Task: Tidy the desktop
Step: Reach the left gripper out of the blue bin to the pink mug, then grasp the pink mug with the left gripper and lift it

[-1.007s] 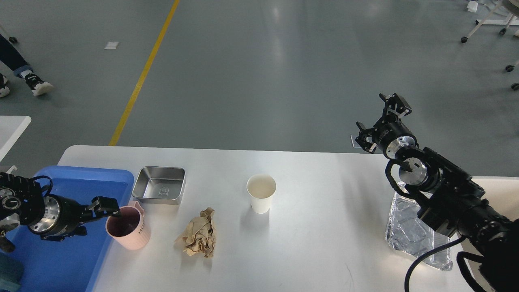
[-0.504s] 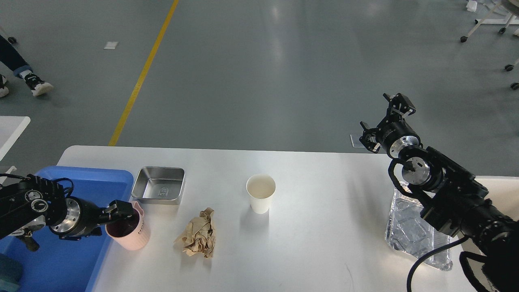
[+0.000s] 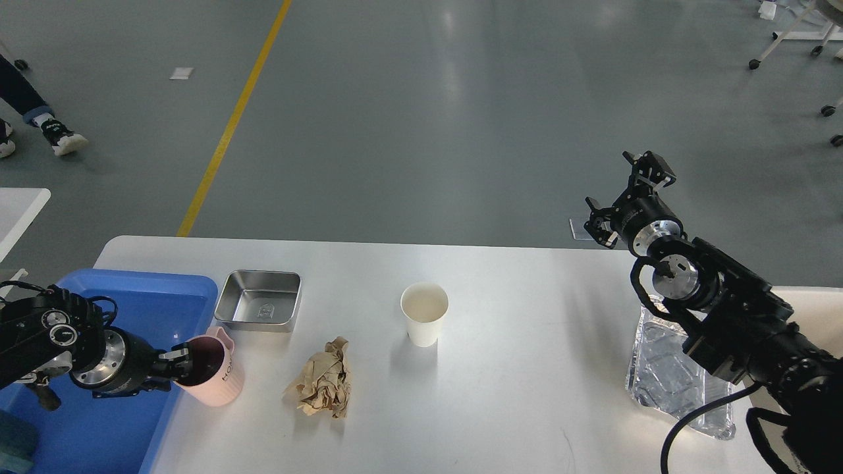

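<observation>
A pink ribbed cup [image 3: 216, 372] stands upright at the blue tray's [image 3: 151, 296] right edge. My left gripper [image 3: 176, 366] is at the cup's rim, with a finger in its mouth, and looks shut on the rim. A crumpled brown paper [image 3: 323, 387] lies on the white table [image 3: 514, 368] right of the cup. A white paper cup [image 3: 424, 315] stands upright mid-table. A square steel dish [image 3: 259, 299] sits behind the pink cup. My right gripper [image 3: 623, 195] is open and empty, raised above the table's far right edge.
A crinkled foil tray [image 3: 665, 375] lies at the table's right, partly under my right arm. A person's feet [image 3: 56, 135] show on the floor at far left. A second white table's corner [image 3: 20, 210] is at the left.
My left gripper has come down and drawn back left at the pink cup's rim, and the cup has not moved. My right gripper has shifted slightly right.
</observation>
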Motion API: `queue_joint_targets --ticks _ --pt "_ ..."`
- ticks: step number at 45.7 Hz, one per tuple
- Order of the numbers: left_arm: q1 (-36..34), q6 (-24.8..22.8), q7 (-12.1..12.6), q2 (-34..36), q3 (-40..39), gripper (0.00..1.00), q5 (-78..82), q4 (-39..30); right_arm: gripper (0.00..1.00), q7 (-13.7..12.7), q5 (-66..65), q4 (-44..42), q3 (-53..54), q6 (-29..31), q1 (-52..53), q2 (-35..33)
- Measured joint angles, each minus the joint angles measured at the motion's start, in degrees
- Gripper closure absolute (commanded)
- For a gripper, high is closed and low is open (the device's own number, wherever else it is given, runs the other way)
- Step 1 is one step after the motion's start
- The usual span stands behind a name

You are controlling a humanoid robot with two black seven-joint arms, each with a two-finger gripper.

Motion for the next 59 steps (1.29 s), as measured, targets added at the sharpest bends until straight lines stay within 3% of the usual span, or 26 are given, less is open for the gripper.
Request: queue_joint_targets --ticks 35,59 --pt "-0.35 1.59 0.4 -0.11 0.27 1.0 1.52 0.03 0.0 -0.09 0.0 0.08 0.0 -0.06 -0.27 -0.03" --pt "-4.99 0.74 1.07 -5.62 3.64 1.0 1.69 -0.02 0.0 -0.09 0.0 0.17 0.09 0.0 -0.27 -1.32"
